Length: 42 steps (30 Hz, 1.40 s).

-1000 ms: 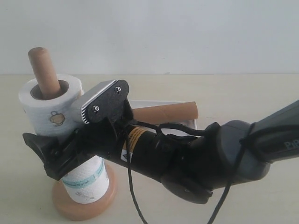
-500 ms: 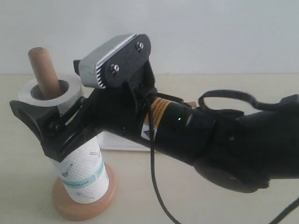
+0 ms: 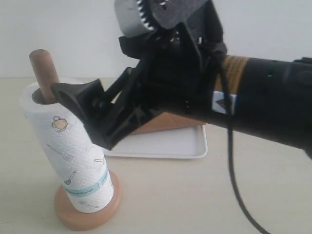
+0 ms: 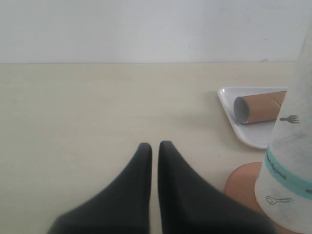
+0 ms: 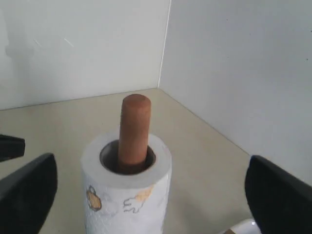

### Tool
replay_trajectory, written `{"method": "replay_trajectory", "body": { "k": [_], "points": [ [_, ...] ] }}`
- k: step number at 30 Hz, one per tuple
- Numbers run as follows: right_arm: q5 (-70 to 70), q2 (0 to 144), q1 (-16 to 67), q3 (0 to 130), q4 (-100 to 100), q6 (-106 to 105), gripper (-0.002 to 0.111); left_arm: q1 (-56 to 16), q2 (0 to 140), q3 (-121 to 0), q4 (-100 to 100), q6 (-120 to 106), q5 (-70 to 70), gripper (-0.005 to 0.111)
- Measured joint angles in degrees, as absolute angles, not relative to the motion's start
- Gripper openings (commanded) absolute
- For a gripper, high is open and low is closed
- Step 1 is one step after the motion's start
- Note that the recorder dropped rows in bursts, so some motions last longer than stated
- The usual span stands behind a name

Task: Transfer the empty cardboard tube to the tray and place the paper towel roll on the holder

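Now my right gripper [image 5: 153, 195] hangs wide and empty near the paper towel roll [image 3: 73, 151], needing no grip since the holder [image 3: 43, 73] carries it; my left gripper [image 4: 153, 156] sits closed, idle.

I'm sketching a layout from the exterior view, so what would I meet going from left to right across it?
paper towel roll → tray → right arm's black forearm. Left out as overlapping: the holder running up through the roll, the cardboard tube on the tray, and the open right gripper in front.
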<state>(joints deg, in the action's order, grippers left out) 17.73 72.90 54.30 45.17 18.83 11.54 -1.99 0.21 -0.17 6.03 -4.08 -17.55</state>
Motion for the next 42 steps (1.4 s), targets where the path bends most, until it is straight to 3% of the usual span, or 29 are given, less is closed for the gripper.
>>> {"method": "replay_trajectory", "body": {
  "k": [4,5,13,32,37,42],
  "points": [
    [14.0,66.4,54.3,42.2,18.9,11.0,0.011,-2.0,0.2,-0.2,6.0,-4.1,-17.6,0.004],
    [12.9,64.8,54.3,41.5,18.9,11.0,0.0,-2.0,0.2,-0.2,6.0,-4.1,-17.6,0.004],
    [2.6,56.5,54.3,40.3,17.6,11.2,0.003,-2.0,0.2,-0.2,6.0,-4.1,-17.6,0.004],
    [-1.3,52.8,53.8,40.1,17.6,9.6,0.003,-2.0,0.2,-0.2,6.0,-4.1,-17.6,0.004],
    [-7.5,46.9,48.2,38.7,17.6,9.7,0.003,-2.0,0.2,-0.2,6.0,-4.1,-17.6,0.004],
    [-2.7,39.7,38.3,30.2,17.3,10.9,0.003,-2.0,0.2,-0.2,6.0,-4.1,-17.6,0.004]
  ]
}}
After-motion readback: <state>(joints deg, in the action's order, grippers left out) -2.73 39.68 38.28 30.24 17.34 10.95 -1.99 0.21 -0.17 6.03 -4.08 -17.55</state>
